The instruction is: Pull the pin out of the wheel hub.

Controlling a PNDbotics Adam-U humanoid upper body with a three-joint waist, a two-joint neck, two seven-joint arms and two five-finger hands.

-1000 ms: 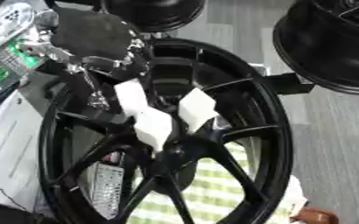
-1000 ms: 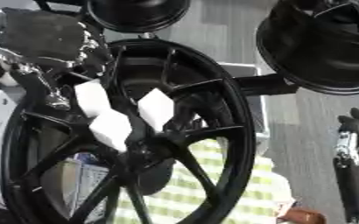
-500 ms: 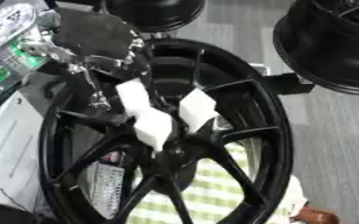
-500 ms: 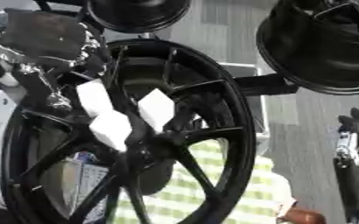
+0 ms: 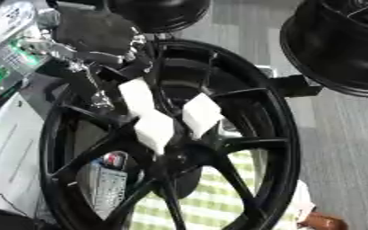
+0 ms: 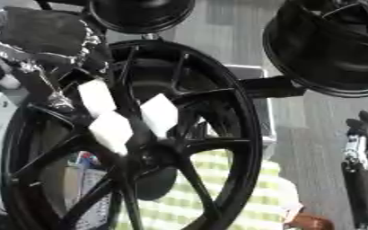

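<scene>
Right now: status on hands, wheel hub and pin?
Left hand at wheel hub rim, upper left; fingers unclear. Right hand idle, low right. Three white tabs on spokes; pin not identifiable.

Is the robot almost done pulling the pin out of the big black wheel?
Not yet, it seems. Nothing looks finished: three white pieces sit on the spokes near the middle of the wheel. The left hand is at the wheel's upper left rim; I cannot tell what it grips. No pin shows clearly, so the pulling is probably left.

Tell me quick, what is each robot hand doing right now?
Left hand: at the wheel rim's upper left; grip cannot be told.
Right hand: idle at the right edge, holding nothing; open.
</scene>
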